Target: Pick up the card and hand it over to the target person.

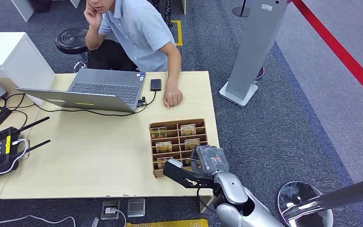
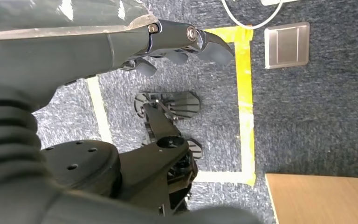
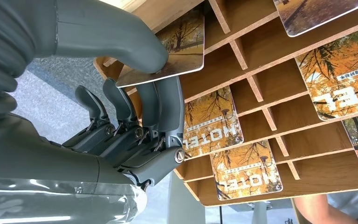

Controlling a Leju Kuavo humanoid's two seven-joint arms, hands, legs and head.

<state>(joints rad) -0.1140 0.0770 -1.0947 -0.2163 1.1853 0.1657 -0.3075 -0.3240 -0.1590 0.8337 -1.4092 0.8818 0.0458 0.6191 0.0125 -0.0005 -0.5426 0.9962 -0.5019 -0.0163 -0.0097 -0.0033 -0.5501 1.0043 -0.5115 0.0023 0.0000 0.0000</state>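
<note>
The right arm [image 1: 238, 201] is seen rising from the lower edge of the head view, bent toward the near right corner of the table [image 1: 99, 156]. The right hand [image 1: 189, 172] is held at the near edge of the wooden rack [image 1: 178, 145], its dark fingers pointed toward the rack's nearest row. In the right wrist view a card [image 3: 175, 49] is pinched between the thick thumb [image 3: 116, 39], laid on its printed face, and the darker fingers [image 3: 161, 109] pressed beneath it. The card is held at one edge, partly inside the nearest compartment, tilted against the divider. Whether it is lifted clear of the rack floor cannot be told.

The left hand [image 2: 177, 42] is seen in the left wrist view hanging over the carpet, its fingers curled loosely inward with nothing in them, beside yellow floor tape [image 2: 244, 93] and a table corner.

Further into the rack, other cards [image 1: 187, 129] marked HOTEL are laid in separate compartments, well apart from the held one.

Beyond the rack, a person [image 1: 137, 33] is seated at the far side of the table, with a hand [image 1: 172, 98] rested on the tabletop just past the rack. A small black cabled box and a laptop [image 1: 99, 90] are placed beside that arm. A controller [image 1: 0, 151] lies at the table's left end.
</note>
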